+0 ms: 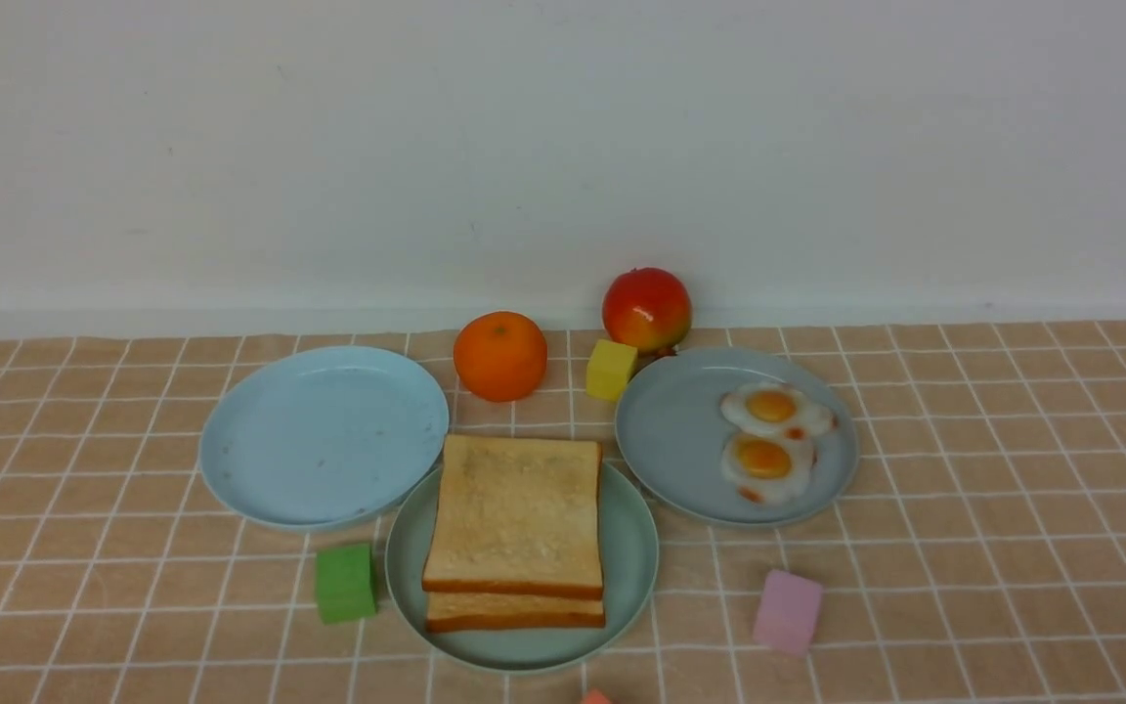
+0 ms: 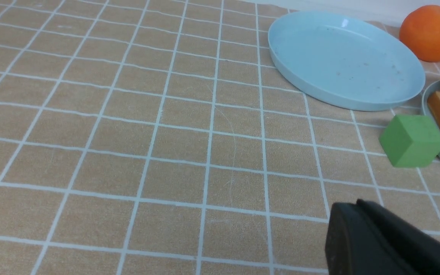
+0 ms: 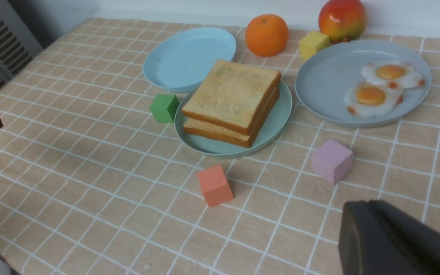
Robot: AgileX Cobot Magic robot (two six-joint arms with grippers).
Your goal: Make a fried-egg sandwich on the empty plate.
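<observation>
Two toasted bread slices lie stacked, the top slice point(image 1: 514, 513) on the lower slice point(image 1: 514, 611), on the mint-green plate point(image 1: 636, 548) at the front centre. No egg shows between them; the gap is hidden. Two fried eggs point(image 1: 775, 409) point(image 1: 763, 462) lie on the grey-blue plate point(image 1: 671, 440) to the right. Neither gripper shows in the front view. My left gripper point(image 2: 351, 208) is shut and empty, low over bare cloth to the left of the plates. My right gripper point(image 3: 365, 208) is shut and empty, over the cloth nearer than the pink cube point(image 3: 332, 161).
An empty sky-blue plate point(image 1: 324, 435) sits at the left. An orange point(image 1: 499, 355), a red fruit point(image 1: 646, 308) and a yellow cube point(image 1: 610, 370) stand behind the plates. A green cube point(image 1: 346, 582) touches the mint plate's left; an orange-red cube point(image 3: 215, 185) lies in front.
</observation>
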